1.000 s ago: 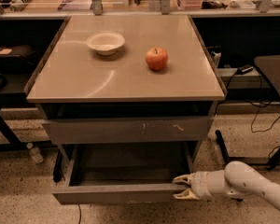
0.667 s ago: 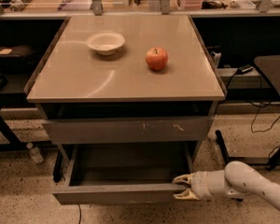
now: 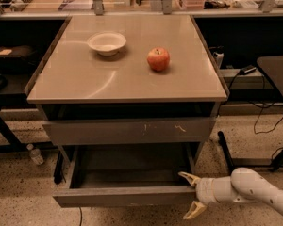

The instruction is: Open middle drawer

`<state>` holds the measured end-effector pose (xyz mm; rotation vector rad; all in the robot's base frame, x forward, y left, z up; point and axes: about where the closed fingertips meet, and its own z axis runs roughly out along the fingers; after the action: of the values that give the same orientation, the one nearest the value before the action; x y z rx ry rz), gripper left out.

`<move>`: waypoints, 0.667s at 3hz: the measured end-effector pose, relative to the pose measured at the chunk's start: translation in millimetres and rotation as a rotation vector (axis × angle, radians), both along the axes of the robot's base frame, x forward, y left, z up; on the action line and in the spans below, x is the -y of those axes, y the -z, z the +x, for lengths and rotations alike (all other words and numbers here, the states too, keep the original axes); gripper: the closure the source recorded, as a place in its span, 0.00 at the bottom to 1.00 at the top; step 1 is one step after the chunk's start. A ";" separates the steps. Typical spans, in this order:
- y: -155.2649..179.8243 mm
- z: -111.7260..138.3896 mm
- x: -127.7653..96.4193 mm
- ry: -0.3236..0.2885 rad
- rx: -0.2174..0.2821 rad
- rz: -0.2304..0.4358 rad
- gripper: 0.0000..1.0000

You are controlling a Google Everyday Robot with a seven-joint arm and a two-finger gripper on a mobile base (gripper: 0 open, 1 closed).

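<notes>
The middle drawer (image 3: pixel 125 196), a plain grey front with a wide shallow tray behind it, is pulled out at the bottom of the cabinet. My gripper (image 3: pixel 190 195), white with pale fingers, is at the right end of that front. One finger (image 3: pixel 187 177) reaches over the front's top edge into the tray. The other finger (image 3: pixel 194 211) hangs in front of and below the front. The fingers are spread apart and do not pinch the front.
Above the pulled-out drawer is a wider closed front with pale scratches (image 3: pixel 129 131). A white bowl (image 3: pixel 106 43) and a red apple (image 3: pixel 158 59) sit on the cabinet top (image 3: pixel 85 79). A dark table (image 3: pixel 278 72) and cables are at the right. A small bottle (image 3: pixel 36 154) lies on the floor at the left.
My gripper's fingers have spread wider, the lower one dropping away from the drawer front, so the hold on it is let go. The drawer has not moved.
</notes>
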<state>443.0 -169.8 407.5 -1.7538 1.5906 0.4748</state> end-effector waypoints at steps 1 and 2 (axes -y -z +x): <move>4.0 -31.3 15.2 0.013 0.001 -0.001 0.39; -2.7 -30.9 14.7 0.013 0.001 -0.001 0.60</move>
<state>412.1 -184.4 410.2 -1.7430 1.6009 0.4662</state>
